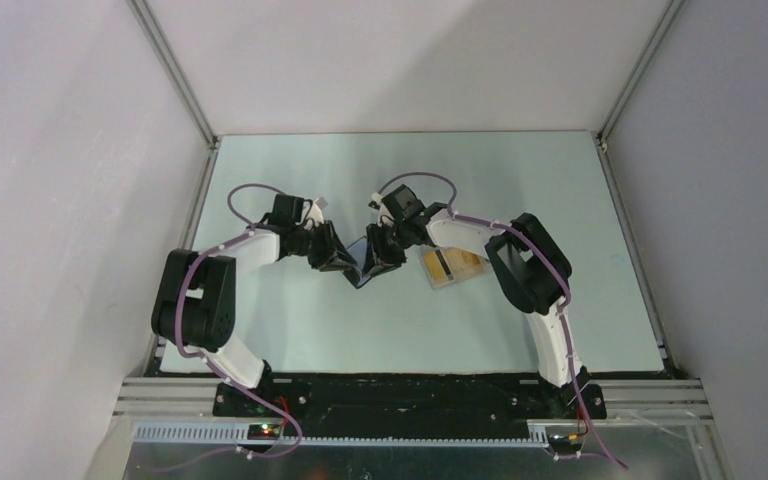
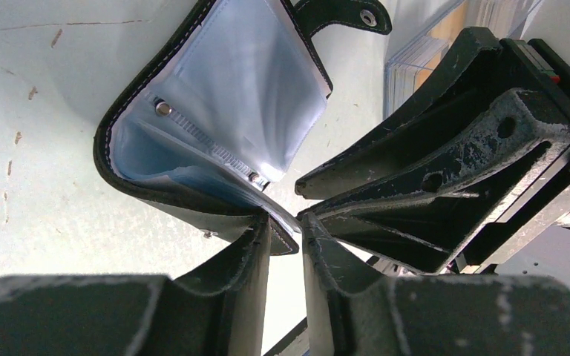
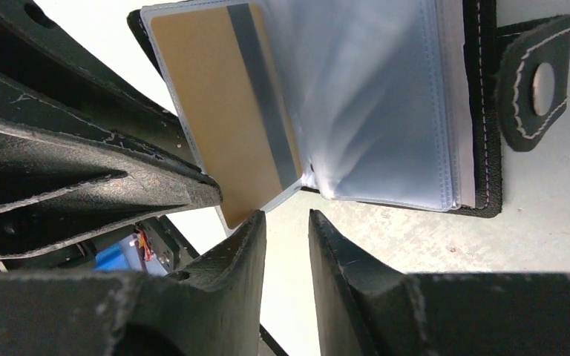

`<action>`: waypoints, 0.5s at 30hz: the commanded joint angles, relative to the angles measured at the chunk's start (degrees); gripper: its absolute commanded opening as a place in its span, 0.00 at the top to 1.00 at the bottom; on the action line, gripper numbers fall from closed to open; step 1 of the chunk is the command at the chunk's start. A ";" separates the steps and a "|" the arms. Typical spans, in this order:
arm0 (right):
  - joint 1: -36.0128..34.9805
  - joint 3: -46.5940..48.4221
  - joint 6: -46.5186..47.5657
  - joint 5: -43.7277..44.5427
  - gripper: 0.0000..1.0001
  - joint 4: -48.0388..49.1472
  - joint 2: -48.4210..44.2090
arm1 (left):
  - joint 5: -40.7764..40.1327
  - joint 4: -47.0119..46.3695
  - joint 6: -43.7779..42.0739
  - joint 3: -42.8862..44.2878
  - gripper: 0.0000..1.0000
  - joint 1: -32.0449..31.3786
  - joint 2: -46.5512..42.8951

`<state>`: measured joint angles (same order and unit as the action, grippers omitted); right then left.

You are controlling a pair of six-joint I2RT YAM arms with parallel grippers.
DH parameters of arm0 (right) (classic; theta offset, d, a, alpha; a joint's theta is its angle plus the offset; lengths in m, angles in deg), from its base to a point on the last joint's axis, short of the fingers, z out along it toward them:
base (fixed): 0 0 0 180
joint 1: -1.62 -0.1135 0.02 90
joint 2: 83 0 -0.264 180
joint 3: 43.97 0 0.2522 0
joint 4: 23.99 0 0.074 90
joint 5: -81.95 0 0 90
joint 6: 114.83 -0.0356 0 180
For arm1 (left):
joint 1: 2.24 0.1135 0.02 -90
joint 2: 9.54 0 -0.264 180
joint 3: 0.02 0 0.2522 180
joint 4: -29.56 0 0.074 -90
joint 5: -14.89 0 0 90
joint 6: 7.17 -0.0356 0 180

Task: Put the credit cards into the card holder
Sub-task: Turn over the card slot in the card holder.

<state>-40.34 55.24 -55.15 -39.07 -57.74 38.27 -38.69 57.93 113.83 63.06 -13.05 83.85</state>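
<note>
The black card holder (image 1: 363, 270) is open at mid-table between both grippers, its blue-clear sleeves (image 2: 215, 96) fanned out. My left gripper (image 2: 286, 226) is closed on a lower corner of its black cover and keeps it open. An orange-yellow credit card (image 3: 223, 111) with a dark stripe sits in a clear sleeve of the holder (image 3: 482, 111). My right gripper (image 3: 286, 219) is just below that card's lower edge, its jaws slightly apart with nothing between them. More orange-yellow cards (image 1: 443, 263) lie in the pale tray (image 1: 457, 280) to the right.
The holder's strap with a metal snap (image 3: 538, 81) hangs open at the side. The right gripper's fingers (image 2: 430, 170) crowd close to the left gripper. The tray's edge (image 2: 415, 67) shows behind them. Metal rails and grey walls border the table.
</note>
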 commanded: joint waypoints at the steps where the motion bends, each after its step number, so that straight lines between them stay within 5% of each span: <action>1: -0.62 0.52 1.86 -1.07 0.67 1.43 -2.55 | -2.63 -0.63 -1.50 0.60 0.72 0.09 1.01; 15: -0.90 -0.24 2.56 -1.53 0.64 2.95 -5.87 | -2.77 -0.57 -1.69 0.43 0.72 0.06 1.09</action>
<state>-40.60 54.43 -53.43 -39.69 -57.18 35.58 -38.71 57.93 113.81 63.06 -13.05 83.85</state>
